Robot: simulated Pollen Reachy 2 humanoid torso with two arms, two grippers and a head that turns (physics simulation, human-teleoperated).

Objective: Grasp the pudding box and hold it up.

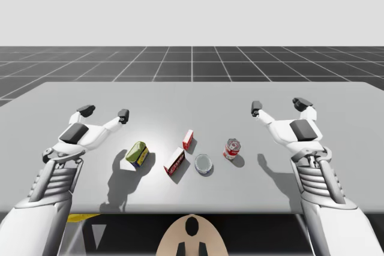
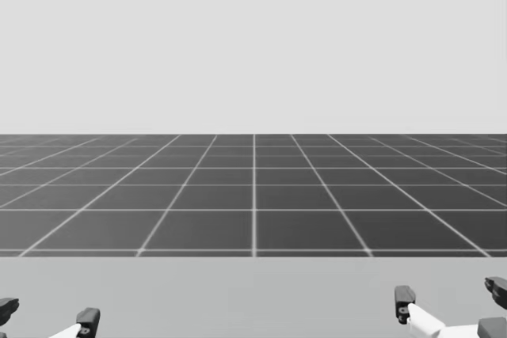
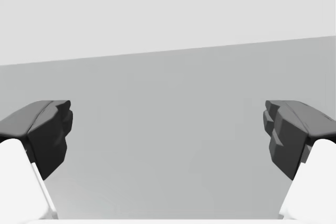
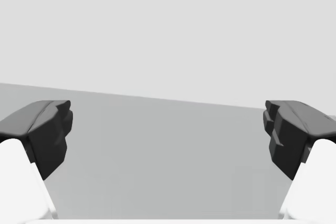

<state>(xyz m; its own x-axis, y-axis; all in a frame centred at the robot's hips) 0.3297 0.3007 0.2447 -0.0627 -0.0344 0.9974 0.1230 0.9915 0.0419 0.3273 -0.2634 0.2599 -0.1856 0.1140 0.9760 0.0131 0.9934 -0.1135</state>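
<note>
My left claw (image 1: 105, 112) hung wide open above the table (image 1: 198, 97), released and holding nothing, touching nothing. In the left wrist view its dark fingers (image 3: 50, 129) stood far apart with bare tabletop between them. My right claw (image 1: 279, 105) was spread as wide, also empty and clear of everything; the right wrist view showed the same gap (image 4: 168, 135) over plain table. In the head view both claws' tips showed low down, left (image 2: 47, 314) and right (image 2: 451, 297).

The larger red-and-white box (image 1: 174, 161) stood on a narrow edge near the middle of the table, between the two arms and well apart from both claws. Its long axis ran on a slant, the near end toward my left and the far end toward my right. A smaller red-and-white box (image 1: 188, 139) stood just behind it. A green-and-yellow can (image 1: 137, 153) lay tilted to its left, a flat silver tin (image 1: 204, 163) sat just to its right, and a red can (image 1: 232, 148) stood upright beyond that.
</note>
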